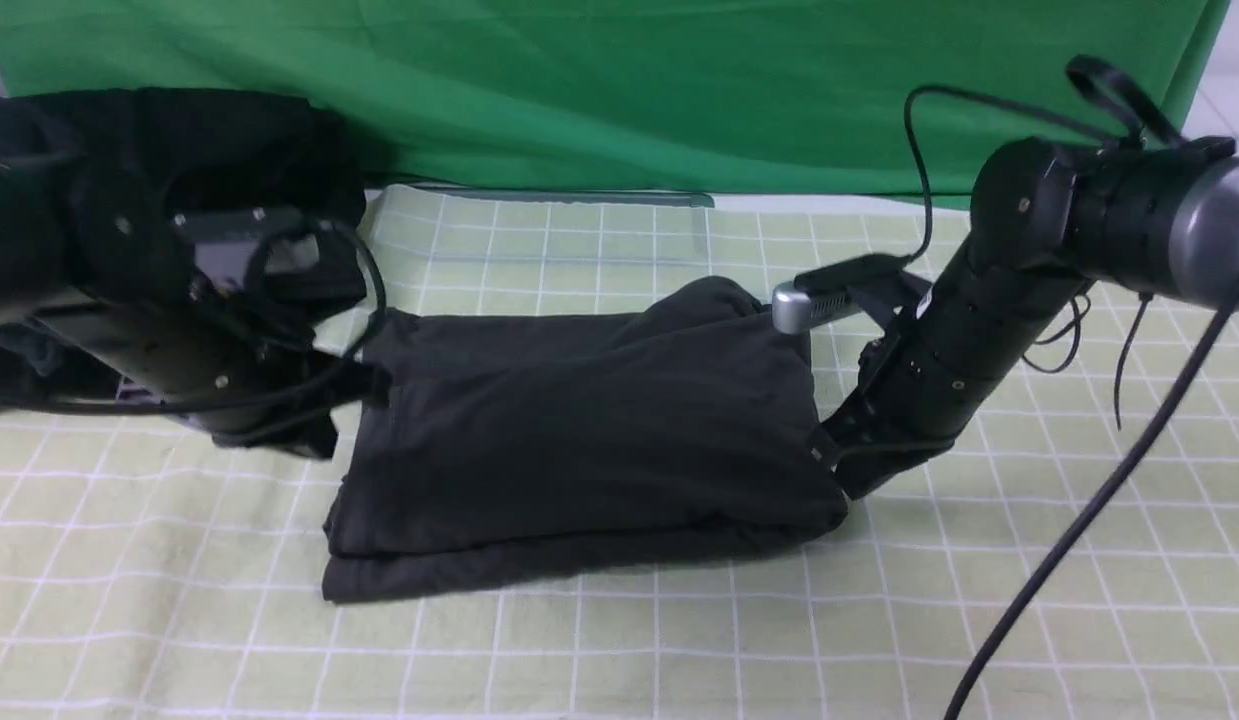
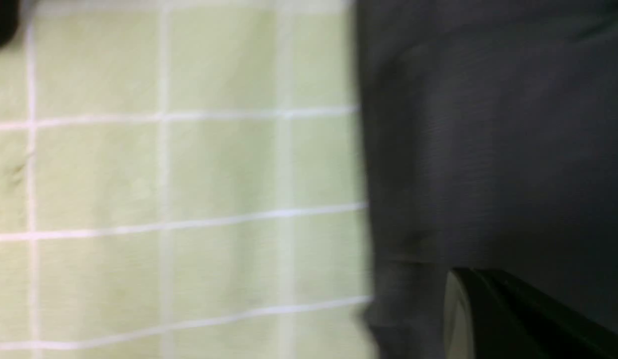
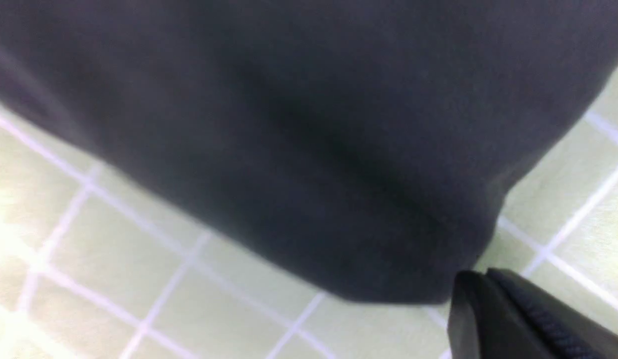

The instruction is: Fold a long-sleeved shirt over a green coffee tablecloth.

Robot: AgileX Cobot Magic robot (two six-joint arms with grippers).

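The long-sleeved shirt (image 1: 579, 440) lies folded mid-table on the green coffee tablecloth (image 1: 619, 650). My left gripper (image 1: 364, 385) and right gripper (image 1: 829, 455) flank it, jaws together, holding nothing. Advice: press edges flat, square the near layers.

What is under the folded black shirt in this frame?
The long-sleeved shirt lies folded in layers on the checked green coffee tablecloth, which shows all around it. Anything between its layers or beneath it is covered and cannot be seen.
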